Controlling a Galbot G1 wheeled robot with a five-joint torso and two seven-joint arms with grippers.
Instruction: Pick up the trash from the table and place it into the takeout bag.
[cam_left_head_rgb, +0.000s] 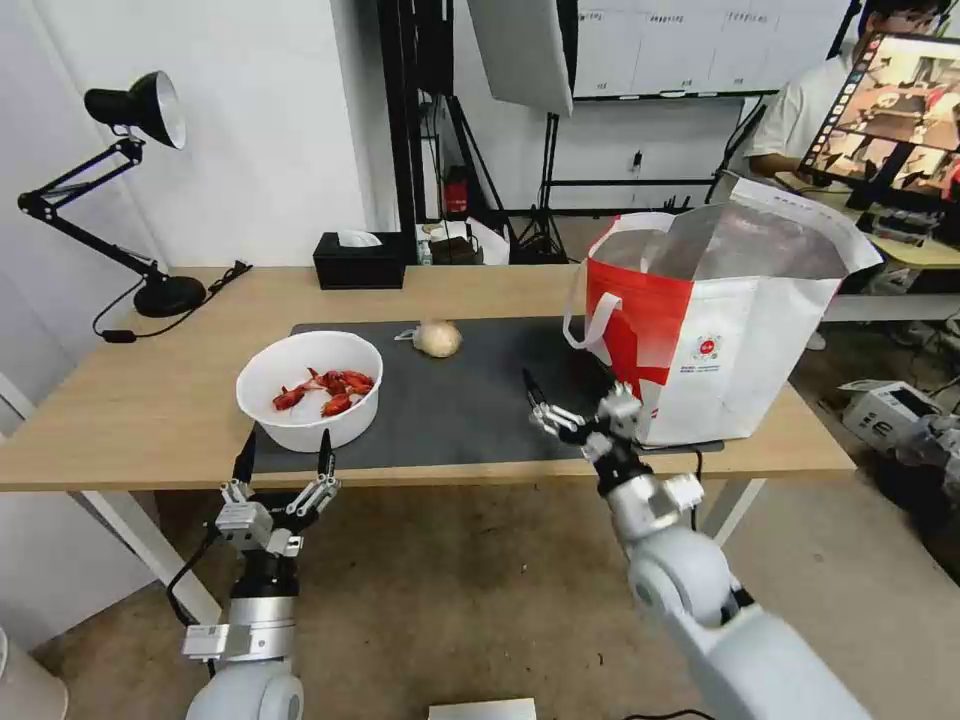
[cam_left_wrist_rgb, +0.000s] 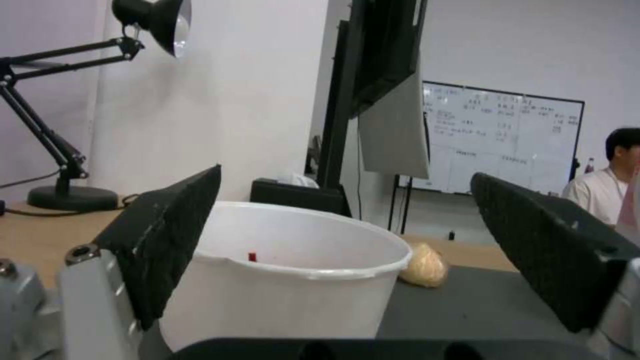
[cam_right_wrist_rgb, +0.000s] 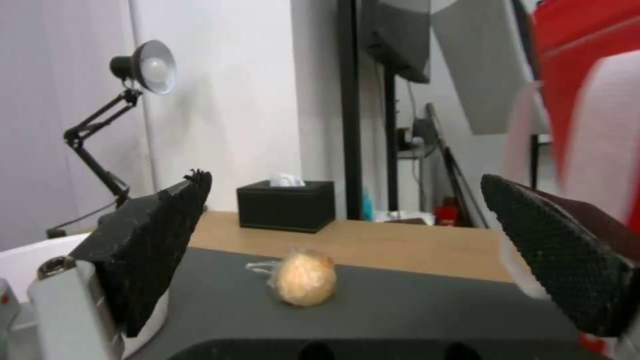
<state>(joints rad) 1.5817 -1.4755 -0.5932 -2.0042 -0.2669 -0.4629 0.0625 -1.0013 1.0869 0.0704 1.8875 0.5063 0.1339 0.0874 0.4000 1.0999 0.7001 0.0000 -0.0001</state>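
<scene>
A white round bowl (cam_left_head_rgb: 310, 385) of red crayfish shells stands on the left of the dark mat (cam_left_head_rgb: 470, 405), on the light-wood table (cam_left_head_rgb: 140, 400). My left gripper (cam_left_head_rgb: 285, 455) is open just in front of the table's near edge, its fingers in front of the bowl (cam_left_wrist_rgb: 287, 280) and clear of it. A beige wrapped ball (cam_left_head_rgb: 438, 338) lies near the mat's back edge. The white-and-red takeout bag (cam_left_head_rgb: 720, 330) stands open on the right. Beside the bag's front left corner, my right gripper (cam_left_head_rgb: 575, 400) is open and empty, facing the ball (cam_right_wrist_rgb: 303, 277), with the bag (cam_right_wrist_rgb: 587, 75) close to one finger.
A black tissue box (cam_left_head_rgb: 358, 260) sits at the table's back edge, and a black desk lamp (cam_left_head_rgb: 135, 110) stands at the back left. Behind the bag are a person at a desk and a monitor (cam_left_head_rgb: 895, 110). A white device (cam_left_head_rgb: 885, 410) lies on the floor at the right.
</scene>
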